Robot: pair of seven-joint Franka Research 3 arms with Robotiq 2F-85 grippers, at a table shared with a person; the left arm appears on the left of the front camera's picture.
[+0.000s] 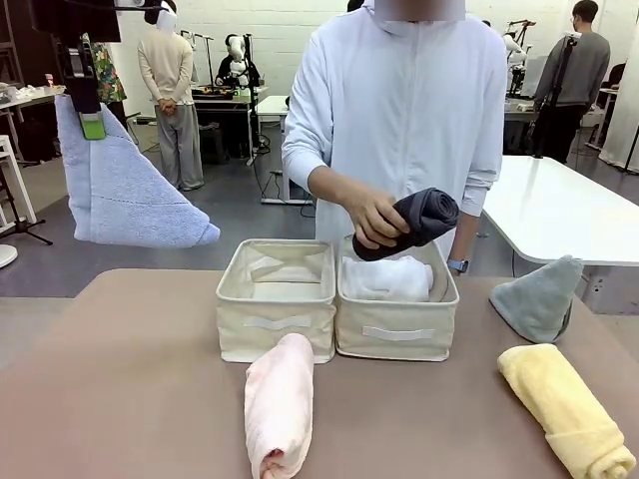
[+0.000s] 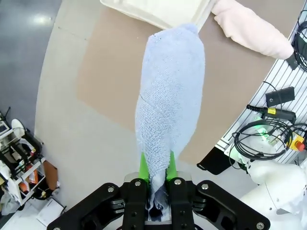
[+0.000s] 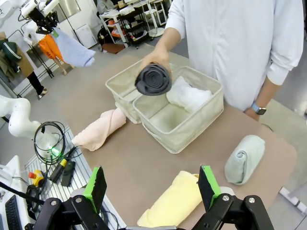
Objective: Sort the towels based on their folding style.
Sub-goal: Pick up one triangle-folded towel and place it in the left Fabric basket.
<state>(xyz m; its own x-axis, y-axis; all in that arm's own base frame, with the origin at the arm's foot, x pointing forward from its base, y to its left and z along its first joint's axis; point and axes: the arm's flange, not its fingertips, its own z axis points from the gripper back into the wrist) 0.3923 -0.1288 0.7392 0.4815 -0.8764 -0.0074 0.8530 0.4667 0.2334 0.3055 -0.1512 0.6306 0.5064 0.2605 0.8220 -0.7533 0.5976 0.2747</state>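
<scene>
Hanging from our left gripper [image 1: 92, 125], whose green pads are pressed together on one corner, the light blue towel [image 1: 130, 190] has its long axis slanting, high above the left end of the desk [image 1: 120, 379]. Its broad lower edge ends in a tip pointing toward the bins.

Our right gripper [image 3: 152, 184] is spread wide and holds nothing. It sits above the desk's near side, over the yellow roll [image 3: 175, 201], which lies slantwise with its near end hidden behind the gripper's body.

The person's hand [image 1: 374, 215] grips the dark grey roll [image 1: 414, 222] above the right bin [image 1: 397, 334]. That roll is tilted, with its spiral end turned toward our right wrist camera. We see the white roll [image 1: 387, 277] lying crosswise inside that bin, its lower part hidden by the wall.

The pink roll [image 1: 280, 404] lies on the desk just in front of the left bin [image 1: 277, 299], its long axis running toward us. The grey-green towel [image 1: 539, 297] stands tip up at the right.
</scene>
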